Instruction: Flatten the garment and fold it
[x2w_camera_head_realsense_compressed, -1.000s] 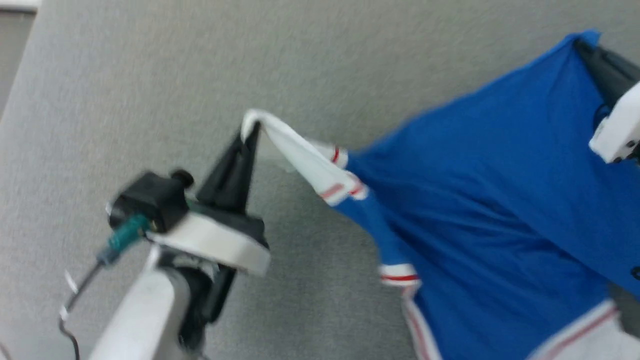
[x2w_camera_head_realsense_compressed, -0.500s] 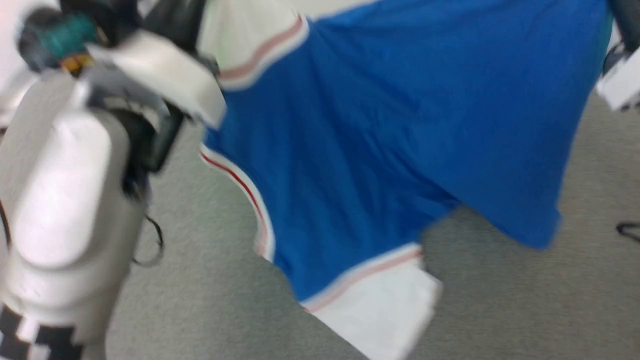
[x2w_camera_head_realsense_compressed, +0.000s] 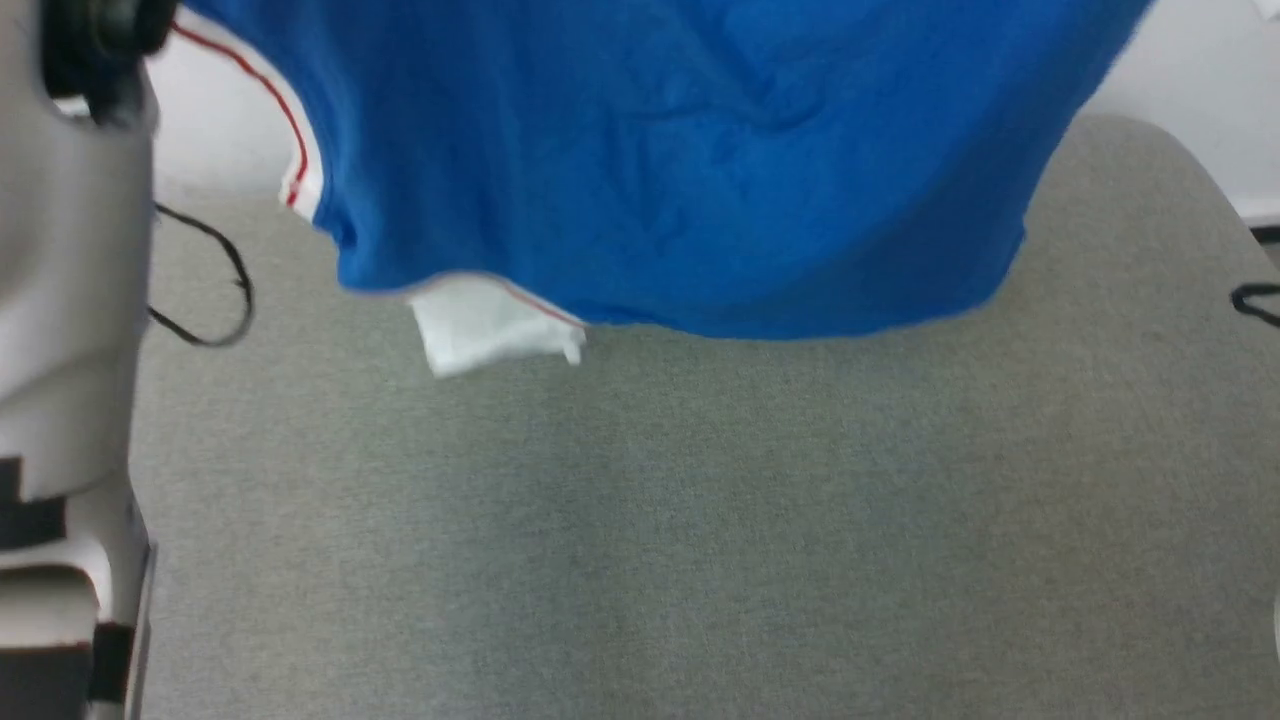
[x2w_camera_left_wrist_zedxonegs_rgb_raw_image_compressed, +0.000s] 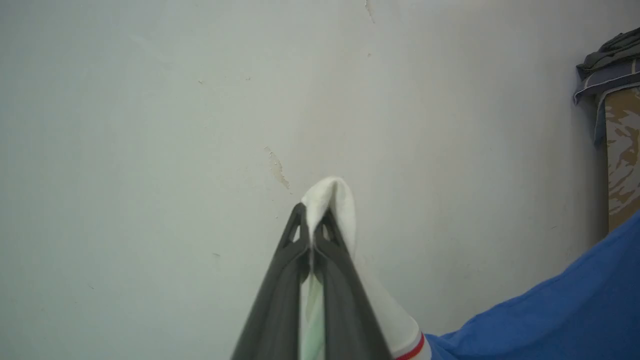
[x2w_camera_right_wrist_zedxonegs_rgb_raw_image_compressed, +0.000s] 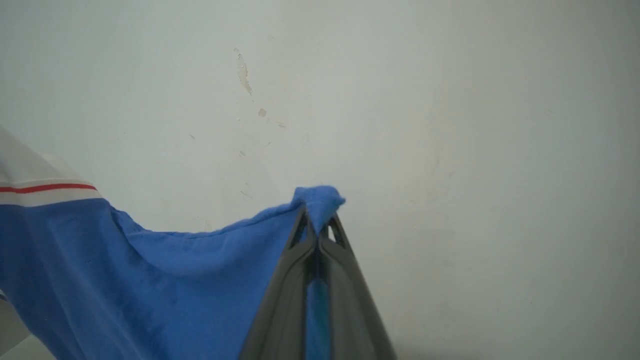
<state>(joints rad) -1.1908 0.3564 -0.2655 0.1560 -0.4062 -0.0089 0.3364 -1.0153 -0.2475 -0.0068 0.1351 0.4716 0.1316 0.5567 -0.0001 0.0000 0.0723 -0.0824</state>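
The garment (x2w_camera_head_realsense_compressed: 680, 170), a royal-blue jersey with white, red-striped trim, hangs in the air above the grey table (x2w_camera_head_realsense_compressed: 640, 520). Its lower edge and a white sleeve (x2w_camera_head_realsense_compressed: 490, 325) dangle just over the tabletop. In the left wrist view my left gripper (x2w_camera_left_wrist_zedxonegs_rgb_raw_image_compressed: 313, 220) is shut on a fold of white sleeve (x2w_camera_left_wrist_zedxonegs_rgb_raw_image_compressed: 335, 200). In the right wrist view my right gripper (x2w_camera_right_wrist_zedxonegs_rgb_raw_image_compressed: 317, 225) is shut on a blue corner of the garment (x2w_camera_right_wrist_zedxonegs_rgb_raw_image_compressed: 175, 270). The lettering and number are hidden. My pale left forearm (x2w_camera_head_realsense_compressed: 60, 300) stands at the left edge of the head view.
A pale wall (x2w_camera_left_wrist_zedxonegs_rgb_raw_image_compressed: 200, 125) fills the background behind both grippers. A stack of folded clothes on a brown box (x2w_camera_left_wrist_zedxonegs_rgb_raw_image_compressed: 617, 125) sits at the right of the left wrist view. A black cable (x2w_camera_head_realsense_compressed: 215, 290) loops beside my left arm. The table's rounded far corner (x2w_camera_head_realsense_compressed: 1170, 160) is at upper right.
The head camera has tilted, so the picture shifted. The garment has risen from a slanted stretch low over the table to hang spread in the air, held by both grippers.
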